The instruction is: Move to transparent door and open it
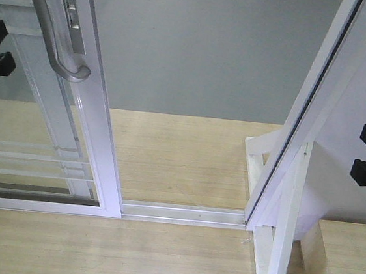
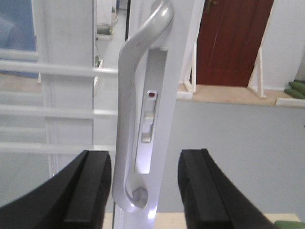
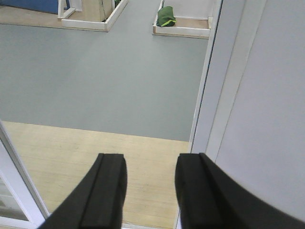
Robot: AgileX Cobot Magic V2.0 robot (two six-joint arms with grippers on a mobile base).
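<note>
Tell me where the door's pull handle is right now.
The curved grey pull handle sits upper left in the front view, on the transparent door frame; in the left wrist view it stands between the open left claw fingers.

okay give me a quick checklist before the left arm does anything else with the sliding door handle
1. Handle lined up with the left gripper: ok. In the left wrist view the curved handle sits in the gap between the two fingers.
2. Gripper closed on the handle: not ok. The jaws stand apart on either side, with no contact visible.
3. Lock released: cannot tell. The lock plate shows a small red mark, whose meaning is unclear.
4. Floor track free of obstacles: ok in the visible stretch.
5. Transparent door already slid aside: ok, a gap stands between it and the jamb.
6. Right gripper clear of the door: ok, open and holding nothing.
</note>
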